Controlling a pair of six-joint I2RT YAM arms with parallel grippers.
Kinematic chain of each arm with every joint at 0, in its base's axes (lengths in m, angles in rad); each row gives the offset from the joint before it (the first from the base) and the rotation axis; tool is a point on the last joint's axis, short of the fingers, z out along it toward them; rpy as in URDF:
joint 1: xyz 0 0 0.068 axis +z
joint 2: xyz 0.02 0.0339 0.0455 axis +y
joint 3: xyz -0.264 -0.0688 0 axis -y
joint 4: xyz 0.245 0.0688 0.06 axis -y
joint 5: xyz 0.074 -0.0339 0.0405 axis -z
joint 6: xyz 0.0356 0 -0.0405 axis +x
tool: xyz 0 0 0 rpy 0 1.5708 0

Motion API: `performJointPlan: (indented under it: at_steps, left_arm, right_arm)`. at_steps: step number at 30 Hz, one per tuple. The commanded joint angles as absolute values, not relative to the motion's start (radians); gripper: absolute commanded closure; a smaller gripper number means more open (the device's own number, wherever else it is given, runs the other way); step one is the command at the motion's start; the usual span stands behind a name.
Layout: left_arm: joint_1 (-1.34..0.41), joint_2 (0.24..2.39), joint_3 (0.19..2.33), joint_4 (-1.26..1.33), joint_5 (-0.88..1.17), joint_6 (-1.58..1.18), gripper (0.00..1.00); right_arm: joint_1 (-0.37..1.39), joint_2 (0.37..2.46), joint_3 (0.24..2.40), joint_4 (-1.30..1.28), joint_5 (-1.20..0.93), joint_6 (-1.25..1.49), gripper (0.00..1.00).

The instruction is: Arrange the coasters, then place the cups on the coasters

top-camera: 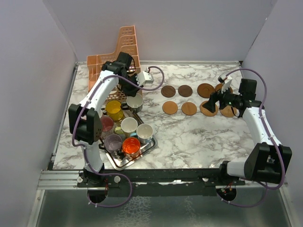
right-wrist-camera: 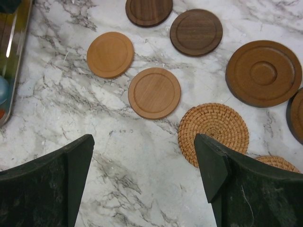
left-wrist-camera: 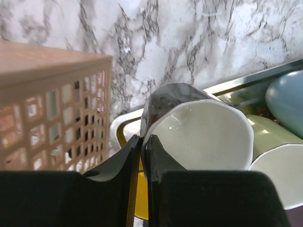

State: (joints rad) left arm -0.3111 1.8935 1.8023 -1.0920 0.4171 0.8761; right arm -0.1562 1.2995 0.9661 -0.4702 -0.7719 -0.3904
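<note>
My left gripper (left-wrist-camera: 142, 139) is shut on the rim of a cup (left-wrist-camera: 203, 137) that is marbled grey outside and white inside. In the top view that cup (top-camera: 135, 102) is at the far corner of the silver tray (top-camera: 150, 147), under my left gripper (top-camera: 131, 91). The other cups stay on the tray: yellow (top-camera: 113, 108), maroon-pink (top-camera: 107, 124), two white (top-camera: 129, 125), grey-purple (top-camera: 113, 141) and orange (top-camera: 131, 145). Several coasters lie at the right, dark (top-camera: 168, 91), tan (right-wrist-camera: 154, 92) and woven (right-wrist-camera: 213, 133). My right gripper (right-wrist-camera: 144, 142) hangs open over bare marble next to the woven one.
An orange lattice basket (top-camera: 124, 52) stands at the back left, close beside my left gripper; its wall (left-wrist-camera: 52, 109) fills the left of the wrist view. A light blue cup (left-wrist-camera: 286, 101) lies by the tray rim (left-wrist-camera: 236, 85). White walls enclose the marble table (top-camera: 199, 137).
</note>
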Motion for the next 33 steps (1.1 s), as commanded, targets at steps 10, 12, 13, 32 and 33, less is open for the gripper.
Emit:
performJointPlan:
  at_steps: [10,12,13,32,33]
  left_arm:
    - [-0.495,1.939,2.187,-1.112,0.393,0.659,1.00]
    - [-0.534,1.970,2.252,-1.078,0.374,0.589,1.00]
    - [-0.548,1.984,2.280,-1.045,0.357,0.545,1.00]
    - [-0.714,1.912,2.077,-0.337,-0.130,0.042,1.00]
    - [-0.716,1.903,2.056,-0.309,-0.154,0.018,1.00]
  right_arm:
    - [-0.042,1.302,1.170,-0.404,-0.718,-0.261,0.14]
    - [0.019,1.313,1.191,-0.382,-0.664,-0.242,0.14]
    - [0.042,1.320,1.207,-0.373,-0.651,-0.229,0.14]
    - [0.139,1.368,1.269,-0.198,-0.479,0.164,0.21]
    - [0.140,1.374,1.275,-0.205,-0.460,0.170,0.21]
